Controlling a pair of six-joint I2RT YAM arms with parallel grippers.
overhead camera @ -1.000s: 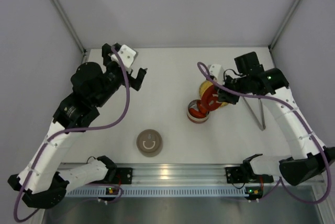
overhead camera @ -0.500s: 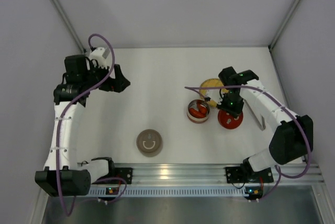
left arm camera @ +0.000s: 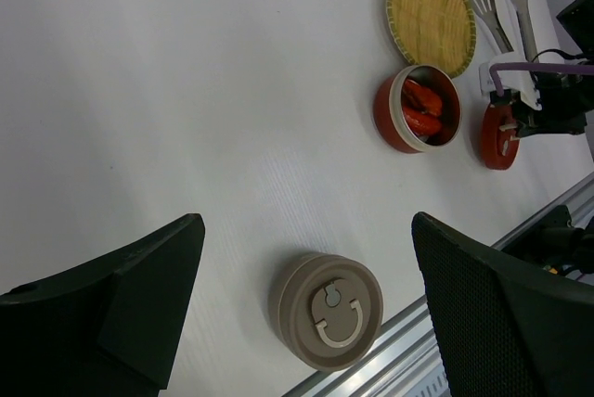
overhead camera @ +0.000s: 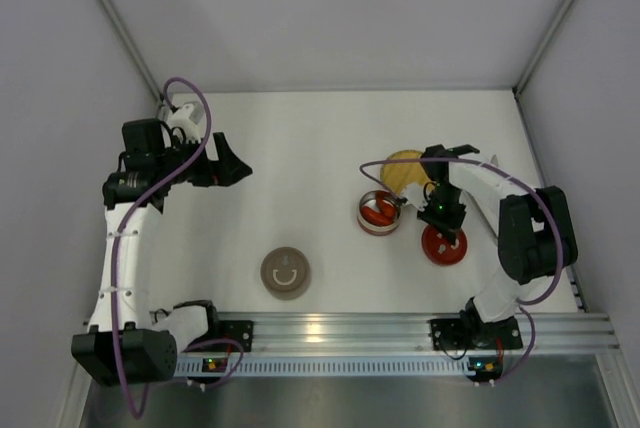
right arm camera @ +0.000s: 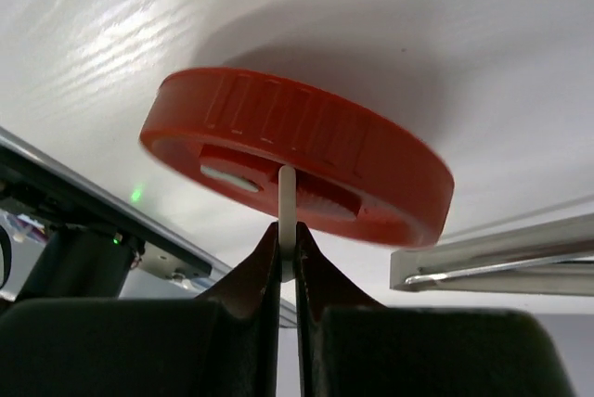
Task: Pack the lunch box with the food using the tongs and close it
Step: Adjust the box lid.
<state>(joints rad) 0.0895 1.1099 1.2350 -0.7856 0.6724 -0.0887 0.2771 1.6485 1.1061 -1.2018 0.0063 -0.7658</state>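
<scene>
Flanking the woven round plate (left arm camera: 432,6), metal tongs (left arm camera: 506,7) are laid flat; red food (left arm camera: 422,109) is seen inside the tin (left arm camera: 390,119). The ribbed lid (right arm camera: 306,151)'s handle (right arm camera: 287,202) is pinched by the right end effector (right arm camera: 288,244); the left end effector (left arm camera: 306,239) is spread wide.

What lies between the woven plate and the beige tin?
The open red tin, with red food inside; the left wrist view shows it best.

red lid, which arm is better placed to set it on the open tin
Right. The right gripper is shut on the lid by its handle, beside the open tin; the left gripper is open, far off.
</scene>
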